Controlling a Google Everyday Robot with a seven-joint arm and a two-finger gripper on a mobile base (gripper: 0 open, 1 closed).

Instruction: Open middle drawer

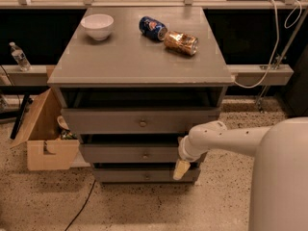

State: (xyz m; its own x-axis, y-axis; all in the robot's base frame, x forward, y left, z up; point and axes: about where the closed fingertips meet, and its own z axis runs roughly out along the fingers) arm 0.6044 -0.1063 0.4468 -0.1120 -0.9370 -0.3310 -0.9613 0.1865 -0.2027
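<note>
I see matt grey painted wood on the counter (139, 61) and middle drawer (115, 154); its knob (145, 155) is dull brass. The gripper (181, 169), just below that drawer's right end, looks like matt cream plastic. Arm (231, 141) is smooth white plastic. Bowl (97, 26) is glossy white. Blue can (153, 28) and gold can (181, 42) are shiny metal. Box (43, 129) is raw cardboard.

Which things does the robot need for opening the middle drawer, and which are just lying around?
For the job: grey wooden middle drawer with brass knob; gripper, down by the drawers' right end.
Lying about: white round bowl; blue tipped-over can; shiny brown can; clear plastic bottle; brown cardboard box.
</note>
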